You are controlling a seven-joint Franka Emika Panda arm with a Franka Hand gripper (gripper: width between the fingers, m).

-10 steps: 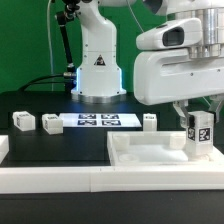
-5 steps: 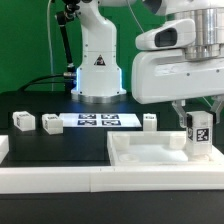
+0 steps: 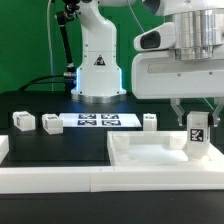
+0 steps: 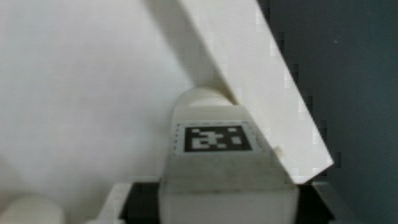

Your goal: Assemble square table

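square table slab [image 3: 150, 155] lies flat on the black worktop [image 3: 60, 142], toward the exterior view's right. a leg [image 3: 198, 135] is held upright in the gripper [image 3: 197, 114], at the slab's right corner; seating there cannot be told.

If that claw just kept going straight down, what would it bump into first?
Likely the tabletop: the gripper points down, shut on a leg whose lower end seems at or near it. Depth is unclear.

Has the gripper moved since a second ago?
Yes. The gripper has turned in place on the leg: its tag face looks wider now, with no clear shift relative to the marker board.
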